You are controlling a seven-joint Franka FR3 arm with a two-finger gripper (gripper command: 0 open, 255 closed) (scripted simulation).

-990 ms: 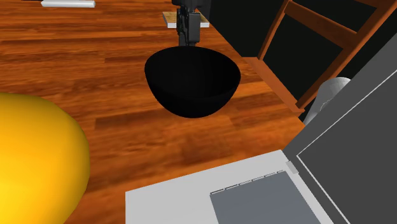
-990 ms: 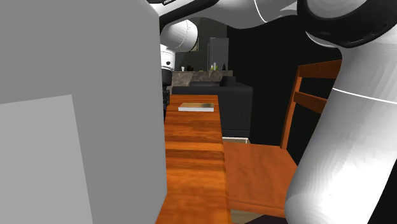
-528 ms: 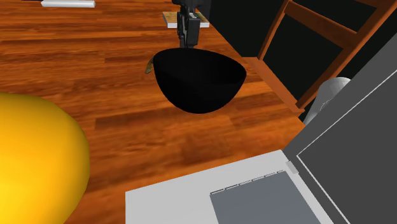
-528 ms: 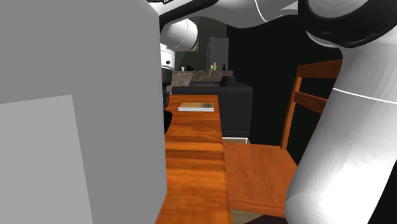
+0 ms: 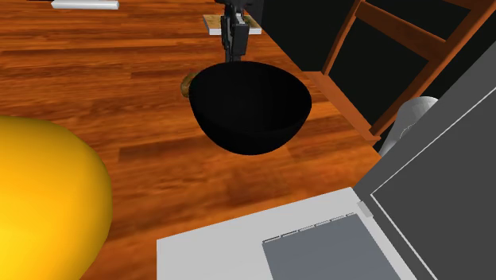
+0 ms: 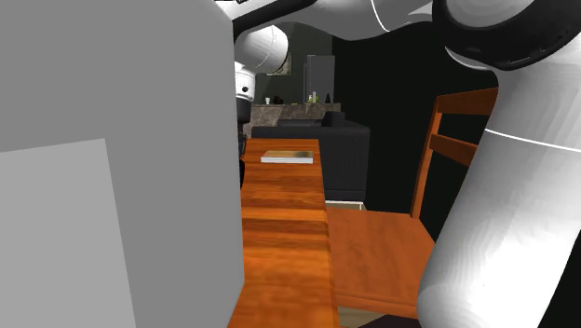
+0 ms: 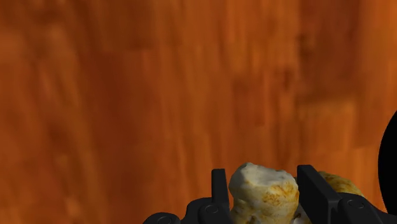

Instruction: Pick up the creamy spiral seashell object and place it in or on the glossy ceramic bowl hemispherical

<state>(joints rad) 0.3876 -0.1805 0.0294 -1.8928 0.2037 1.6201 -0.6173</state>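
The creamy, tan-speckled seashell [image 7: 264, 194] sits between my two black fingers [image 7: 220, 191] in the wrist view, and both press against its sides. Part of the shell bulges out past the other finger [image 7: 315, 191]. My gripper [image 7: 262, 173] is shut on it, low over the wooden table. In the shoulder view the gripper [image 5: 234, 49] comes down just behind the black hemispherical bowl [image 5: 250, 107], whose rim hides the fingertips. A brownish end of the shell [image 5: 187, 83] peeks out beside the bowl on that view's left. The bowl's dark edge [image 7: 389, 159] lies close beside the gripper.
A big yellow rounded object [image 5: 44, 191] fills the shoulder view's lower left. A flat book [image 5: 215, 22] lies behind the gripper, also seen as the book [image 6: 287, 157] on the table. A wooden chair [image 5: 373, 56] stands off the table's edge, and the grey stand [image 5: 318, 239] is near.
The fingers have closed in on the shell. The bowl has slid a little toward the shoulder view's right, uncovering the shell's end at its left rim.
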